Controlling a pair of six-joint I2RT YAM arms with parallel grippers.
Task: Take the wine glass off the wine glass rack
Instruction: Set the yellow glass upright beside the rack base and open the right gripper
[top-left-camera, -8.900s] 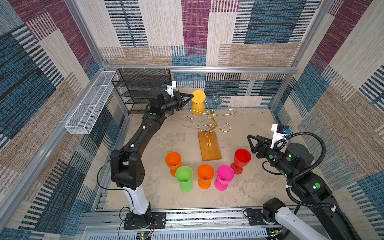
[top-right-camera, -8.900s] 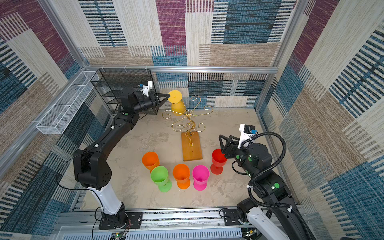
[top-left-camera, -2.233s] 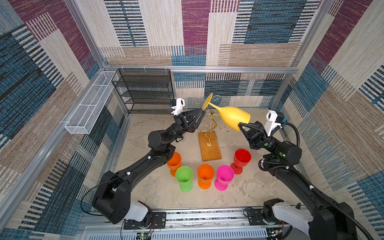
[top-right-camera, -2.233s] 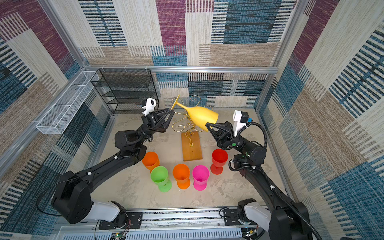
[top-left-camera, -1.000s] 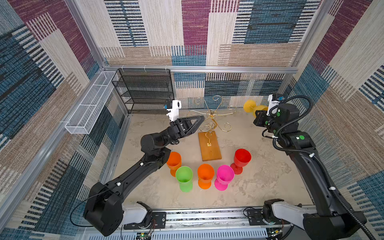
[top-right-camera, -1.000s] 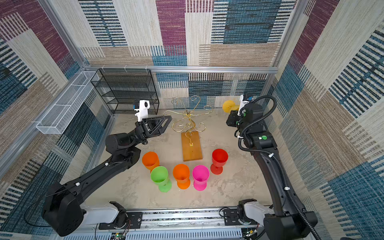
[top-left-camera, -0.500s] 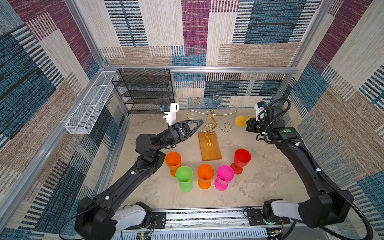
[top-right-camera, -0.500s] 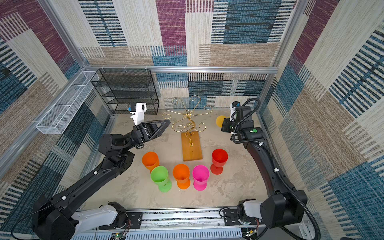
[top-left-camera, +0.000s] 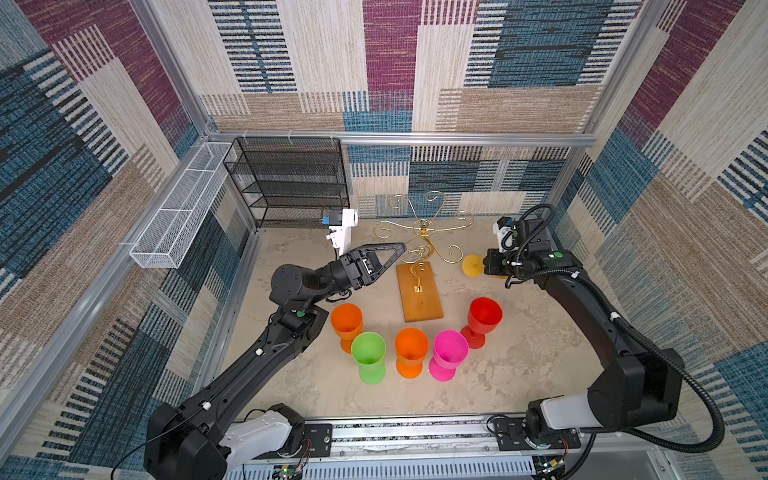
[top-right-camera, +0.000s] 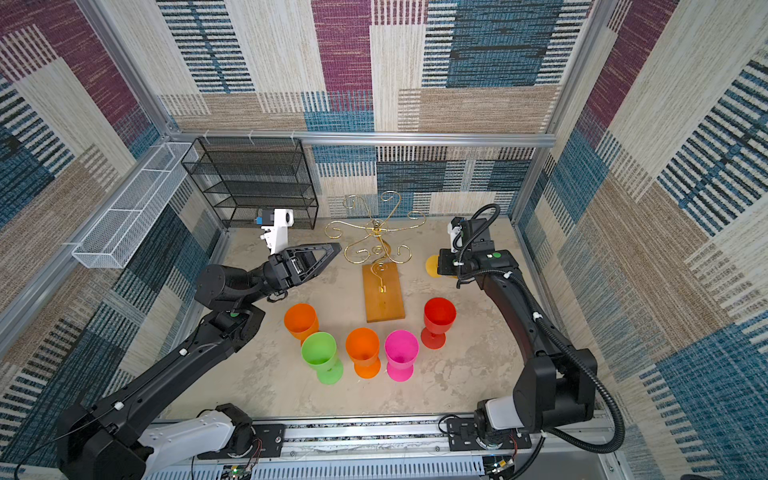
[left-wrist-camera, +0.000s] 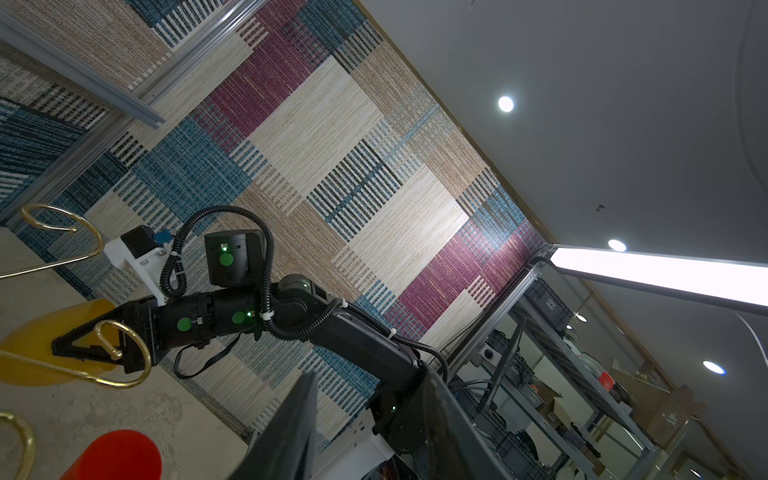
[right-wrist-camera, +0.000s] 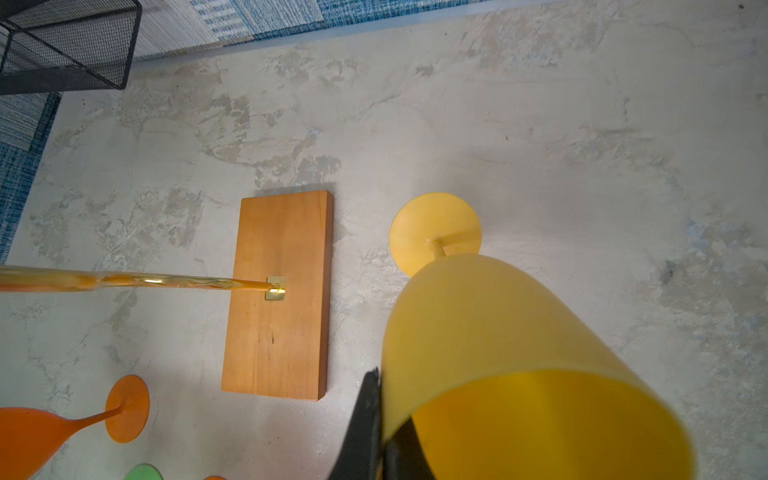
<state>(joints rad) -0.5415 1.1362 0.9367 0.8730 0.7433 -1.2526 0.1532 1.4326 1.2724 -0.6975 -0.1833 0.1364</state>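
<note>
The wine glass (right-wrist-camera: 519, 353), yellow and opaque, is off the wine glass rack (top-left-camera: 424, 227). It is to the right of the rack, low over the table (top-left-camera: 540, 357). The glass is tilted: its round foot (top-left-camera: 471, 266) faces the rack side and its bowl leans back toward the right arm. Whether the foot touches the table cannot be told. In the right wrist view the foot lies near the rack's wooden base (right-wrist-camera: 282, 299), with bare table between them.

The right gripper (top-left-camera: 490, 265) is clamped on the rim of the bowl. One dark finger (right-wrist-camera: 365, 424) bears on the outer wall and the other sits inside the rim. In both top views the gripper body covers most of the bowl, so little more than the foot shows.

The rack stands upright toward the rear middle of the table, its gold scrolled arms spreading from the central post.

The left gripper (top-left-camera: 401, 248) is on the left side of the rack, raised above the table. Its tips point toward the scrolled arms. Its jaws stand apart and grip nothing. Contact with the wire cannot be judged.

Five goblets stand upright on the table in front of the base:
- orange (top-left-camera: 347, 319)
- green (top-left-camera: 368, 348)
- orange (top-left-camera: 411, 344)
- pink (top-left-camera: 451, 348)
- red (top-left-camera: 485, 315), the one nearest the held glass

A black mesh shelf (top-left-camera: 291, 183) stands in the rear left corner. A white mesh basket (top-left-camera: 178, 216) hangs along the left wall.
</note>
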